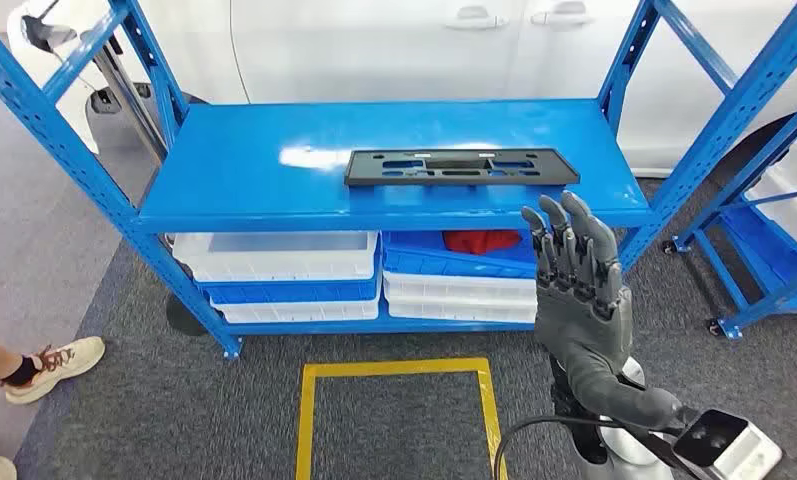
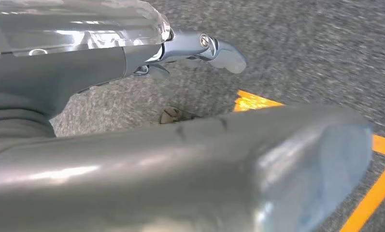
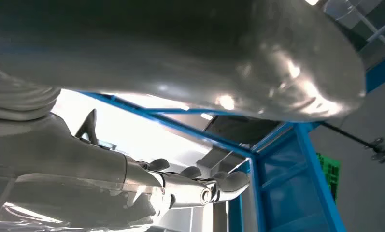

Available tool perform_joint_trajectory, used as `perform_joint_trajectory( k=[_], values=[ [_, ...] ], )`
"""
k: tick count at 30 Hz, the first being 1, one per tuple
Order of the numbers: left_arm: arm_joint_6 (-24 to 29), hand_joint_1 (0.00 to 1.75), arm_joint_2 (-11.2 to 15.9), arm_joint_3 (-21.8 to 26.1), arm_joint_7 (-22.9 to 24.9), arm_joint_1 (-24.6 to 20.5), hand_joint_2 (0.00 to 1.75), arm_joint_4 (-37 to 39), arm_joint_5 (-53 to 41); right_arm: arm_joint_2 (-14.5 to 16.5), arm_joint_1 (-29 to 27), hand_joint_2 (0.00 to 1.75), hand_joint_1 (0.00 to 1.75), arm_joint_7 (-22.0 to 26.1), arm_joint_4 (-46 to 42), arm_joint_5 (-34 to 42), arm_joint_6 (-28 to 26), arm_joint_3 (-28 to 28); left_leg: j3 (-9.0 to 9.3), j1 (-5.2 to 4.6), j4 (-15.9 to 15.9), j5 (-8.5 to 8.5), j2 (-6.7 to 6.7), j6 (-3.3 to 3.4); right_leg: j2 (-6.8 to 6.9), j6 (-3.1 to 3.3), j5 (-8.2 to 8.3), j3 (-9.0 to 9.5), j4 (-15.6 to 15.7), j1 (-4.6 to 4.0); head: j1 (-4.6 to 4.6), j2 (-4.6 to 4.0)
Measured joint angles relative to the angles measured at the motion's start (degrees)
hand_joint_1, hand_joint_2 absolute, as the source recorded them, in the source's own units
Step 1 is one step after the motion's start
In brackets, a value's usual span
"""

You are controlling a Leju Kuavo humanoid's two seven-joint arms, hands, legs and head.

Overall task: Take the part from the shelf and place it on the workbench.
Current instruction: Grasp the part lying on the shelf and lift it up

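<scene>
Flat black plastic part [image 1: 448, 166] lying on top of blue metal shelf [image 1: 234, 190], untouched.

Farther left, a person's beige sneaker [image 1: 59, 364] on grey carpet [image 1: 134, 410]; yellow tape square [image 1: 399, 372] marked on the floor below the shelf; white plastic bins [image 1: 274, 255] stacked on the lower level. Left hand [image 2: 200, 50] hanging over the carpet, fingers loosely extended, holding nothing. Right hand [image 1: 577, 285] raised just before the shelf's front edge, fingers straight and apart, empty.
</scene>
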State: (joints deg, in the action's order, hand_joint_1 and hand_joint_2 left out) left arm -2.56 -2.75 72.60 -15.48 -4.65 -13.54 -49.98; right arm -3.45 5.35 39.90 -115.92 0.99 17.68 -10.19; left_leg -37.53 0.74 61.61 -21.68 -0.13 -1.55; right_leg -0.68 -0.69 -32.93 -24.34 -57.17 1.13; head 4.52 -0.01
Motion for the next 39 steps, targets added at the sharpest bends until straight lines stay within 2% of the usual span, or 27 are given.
perform_joint_trajectory(
  k=[2, 4, 5, 6, 7, 9, 10, 11, 12, 14, 15, 16, 18, 21, 26, 27, 28, 29, 30, 31, 32, 33, 35, 36, 37, 39],
  values=[
    [0.08, 0.00, 0.01, 0.24, 0.02, -0.17, 0.00, 0.02, -0.04, -0.07, -0.01, 0.00, 0.00, 0.02, -0.45, 0.04, 0.00, -0.11, 0.16, -0.07, -0.62, -0.86, -0.02, 0.56, -0.01, -0.31, -0.15, -0.13, 0.06, 0.03, -0.02, 0.01],
    [0.28, 0.00, 0.02, 0.54, 0.06, -0.39, 0.00, 0.04, -0.17, -0.17, 0.04, 0.00, 0.00, 0.04, -1.20, 0.09, 0.06, -0.28, 0.63, -0.03, -1.49, -1.99, -0.13, 1.56, 0.08, -0.97, -0.63, 0.11, 0.41, 0.15, -0.04, 0.01],
    [0.42, 0.00, 0.01, 0.58, 0.07, -0.43, 0.00, 0.05, -0.26, -0.19, 0.08, 0.00, 0.00, 0.06, -1.49, 0.10, 0.17, -0.33, 1.02, 0.04, -1.76, -2.28, -0.19, 2.02, 0.19, -1.21, -1.08, 0.07, -0.08, 0.20, -0.04, 0.01],
    [0.56, 0.00, 0.00, 0.60, 0.08, -0.48, 0.00, 0.06, -0.39, -0.20, 0.07, 0.00, 0.00, 0.07, -1.66, 0.13, 0.36, -0.35, 1.56, 0.13, -2.11, -2.55, -0.22, 2.42, 0.27, -1.38, -1.98, -0.81, -2.01, 0.20, -0.04, 0.01],
    [0.69, 0.00, -0.02, 0.60, 0.09, -0.51, 0.00, 0.07, -0.58, -0.20, -0.03, 0.00, 0.00, 0.07, -1.77, 0.16, 0.56, -0.37, 2.06, 0.17, -2.39, -2.82, -0.23, 2.74, 0.35, -1.45, -3.19, -2.65, -5.31, 0.18, -0.05, 0.01],
    [0.88, 0.00, -0.03, 0.60, 0.12, -0.62, 0.00, 0.09, -0.93, -0.20, -0.39, 0.00, 0.00, 0.07, -1.77, 0.17, 0.87, -0.37, 2.74, -0.01, -2.52, -3.46, -0.25, 3.19, 0.38, -1.43, -5.37, -8.47, -13.81, 0.09, -0.04, 0.01],
    [0.91, 0.00, -0.04, 0.60, 0.13, -0.63, 0.00, 0.10, -1.05, -0.20, -0.60, 0.00, 0.00, 0.05, -1.71, 0.16, 0.92, -0.37, 3.09, -0.17, -2.52, -3.79, -0.29, 3.31, 0.38, -1.36, -5.33, -10.99, -16.61, 0.05, -0.04, 0.01],
    [0.92, 0.00, -0.05, 0.60, 0.14, -0.63, 0.00, 0.11, -1.11, -0.20, -0.78, 0.00, 0.00, 0.05, -1.64, 0.18, 0.98, -0.36, 3.58, -0.35, -2.52, -4.16, -0.36, 3.38, 0.38, -1.21, -4.05, -12.61, -17.41, 0.01, -0.04, 0.01],
    [0.93, 0.00, -0.08, 0.59, 0.16, -0.61, 0.00, 0.14, -1.09, -0.20, -0.92, 0.00, 0.00, 0.05, -1.53, 0.31, 1.14, -0.32, 4.21, -0.53, -2.52, -4.56, -0.42, 3.41, 0.38, -0.92, -1.57, -13.12, -15.96, -0.10, -0.04, 0.01],
    [0.96, 0.00, -0.22, 0.57, 0.24, -0.59, 0.00, 0.28, -0.96, -0.20, -1.05, 0.00, 0.00, 0.05, -1.23, 0.97, 2.01, -0.05, 5.50, -0.88, -2.56, -5.40, -0.50, 3.36, 0.42, 0.07, 4.48, -11.78, -9.01, -0.56, -0.04, 0.01],
    [0.96, 0.00, -0.32, 0.55, 0.27, -0.63, 0.00, 0.36, -0.86, -0.16, -1.08, 0.00, 0.00, 0.05, -1.05, 1.41, 2.54, 0.15, 5.90, -1.03, -2.52, -5.78, -0.53, 3.21, 0.47, 0.51, 6.27, -10.83, -5.79, -0.81, -0.04, 0.01],
    [0.96, 0.00, -0.39, 0.54, 0.30, -0.68, 0.00, 0.43, -0.82, -0.13, -1.10, 0.00, 0.00, 0.04, -0.87, 1.78, 2.99, 0.32, 6.06, -1.09, -2.55, -6.02, -0.52, 2.99, 0.53, 0.81, 6.97, -10.22, -3.76, -1.02, -0.04, 0.01],
    [0.96, 0.00, -0.44, 0.53, 0.32, -0.77, 0.00, 0.48, -0.80, -0.05, -1.18, 0.00, 0.00, 0.03, -0.62, 2.13, 3.40, 0.56, 6.10, -1.08, -2.73, -6.21, -0.43, 2.40, 0.46, 1.01, 6.59, -9.84, -2.50, -1.21, -0.04, 0.01],
    [1.01, 0.00, -0.34, 0.53, 0.32, -0.81, 0.00, 0.49, -0.80, 0.12, -1.27, 0.00, 0.00, 0.04, -0.51, 2.22, 3.66, 0.82, 6.29, -1.17, -2.30, -6.95, -0.23, 1.67, 0.44, 1.47, 6.80, -8.94, -1.20, -0.56, -0.04, 0.01],
    [1.03, 0.00, -0.33, 0.53, 0.31, -0.83, 0.00, 0.49, -0.80, 0.20, -1.28, 0.00, 0.00, 0.05, -0.48, 2.24, 3.74, 0.85, 6.15, -1.21, -1.50, -7.54, -0.19, 1.48, 0.52, 1.64, 6.85, -8.47, -0.77, -0.35, -0.04, 0.01],
    [1.02, 0.00, -0.35, 0.53, 0.31, -0.85, 0.00, 0.50, -0.80, 0.22, -1.27, 0.00, 0.00, 0.04, -0.46, 2.25, 3.78, 0.86, 5.33, -1.10, 0.15, -8.35, -0.20, 1.34, 0.56, 1.71, 6.82, -8.39, -0.74, -0.34, -0.04, 0.01],
    [1.02, 0.00, -0.36, 0.52, 0.31, -0.84, 0.00, 0.50, -0.80, 0.25, -1.29, 0.00, 0.00, 0.04, -0.39, 2.25, 3.82, 0.86, 3.71, -0.90, 3.26, -9.75, -0.20, 1.10, 0.61, 1.80, 6.74, -8.30, -0.71, -0.34, -0.03, 0.01],
    [1.01, 0.00, -0.37, 0.52, 0.32, -0.81, 0.00, 0.51, -0.80, 0.28, -1.35, 0.00, 0.00, 0.03, -0.22, 2.34, 3.98, 0.91, 1.64, -0.54, 6.62, -10.46, -0.20, 0.68, 0.44, 1.77, 6.56, -8.08, -0.71, -0.31, -0.03, 0.01],
    [1.01, 0.00, -0.38, 0.51, 0.26, -0.74, 0.00, 0.51, -0.81, 0.49, -1.41, 0.00, 0.00, 0.03, -0.02, 2.58, 4.65, 1.13, 1.20, -0.02, 6.44, -9.50, -0.73, 0.25, -0.01, 1.52, 6.17, -7.70, -0.79, -0.19, -0.03, 0.01],
    [0.98, 0.00, -0.38, 0.51, 0.17, -0.65, 0.00, 0.52, -0.85, 0.72, -1.47, 0.00, 0.00, 0.04, 0.18, 2.80, 5.39, 1.42, 1.62, 0.31, 4.45, -7.90, -1.39, -0.01, -0.62, 1.13, 5.80, -7.45, -0.98, -0.11, -0.03, 0.01],
    [0.92, 0.00, -0.38, 0.49, 0.07, -0.60, 0.00, 0.52, -0.91, 0.98, -1.55, 0.00, 0.00, 0.04, 0.36, 2.98, 6.20, 1.77, 2.83, 0.54, 1.07, -5.75, -1.96, -0.05, -1.33, 0.60, 5.52, -7.28, -1.12, -0.01, -0.03, 0.01],
    [0.85, 0.00, -0.39, 0.45, -0.08, -0.59, 0.00, 0.53, -0.97, 1.26, -1.66, 0.00, 0.00, 0.04, 0.44, 3.02, 6.90, 2.15, 4.50, 0.55, -2.62, -4.28, -2.45, 0.16, -1.90, 0.10, 5.38, -7.24, -1.19, 0.09, -0.03, 0.01],
    [0.67, 0.00, -0.39, 0.35, -0.27, -0.67, 0.00, 0.53, -1.05, 1.51, -2.01, 0.00, 0.00, 0.04, 0.52, 2.58, 6.97, 2.68, 4.66, 0.40, -3.04, -4.46, -2.06, 0.97, -2.49, -0.73, 5.47, -7.39, -0.93, 0.16, -0.03, 0.01],
    [0.61, 0.00, -0.39, 0.32, -0.37, -0.72, 0.00, 0.53, -1.05, 1.58, -2.17, 0.00, 0.00, 0.04, 0.56, 2.26, 6.63, 2.91, 4.88, 0.44, -3.38, -4.43, -1.79, 1.42, -2.28, -1.05, 5.32, -7.39, -1.10, 0.21, -0.03, 0.01],
    [0.55, 0.00, -0.40, 0.29, -0.45, -0.76, 0.00, 0.53, -1.05, 1.62, -2.26, 0.00, 0.00, 0.04, 0.66, 1.90, 6.06, 3.10, 5.15, 0.51, -3.73, -4.41, -1.52, 1.90, -1.72, -1.31, 4.73, -7.82, -2.12, 0.18, -0.04, 0.01],
    [0.37, 0.00, -0.40, 0.27, -0.61, -0.78, 0.00, 0.53, -1.02, 1.63, -2.48, 0.00, 0.00, 0.05, 1.19, 0.99, 4.29, 3.27, 5.60, 0.49, -4.16, -4.52, -1.05, 2.64, -0.36, -1.63, 2.18, -10.74, -7.83, 0.16, -0.04, 0.01]
  ],
)
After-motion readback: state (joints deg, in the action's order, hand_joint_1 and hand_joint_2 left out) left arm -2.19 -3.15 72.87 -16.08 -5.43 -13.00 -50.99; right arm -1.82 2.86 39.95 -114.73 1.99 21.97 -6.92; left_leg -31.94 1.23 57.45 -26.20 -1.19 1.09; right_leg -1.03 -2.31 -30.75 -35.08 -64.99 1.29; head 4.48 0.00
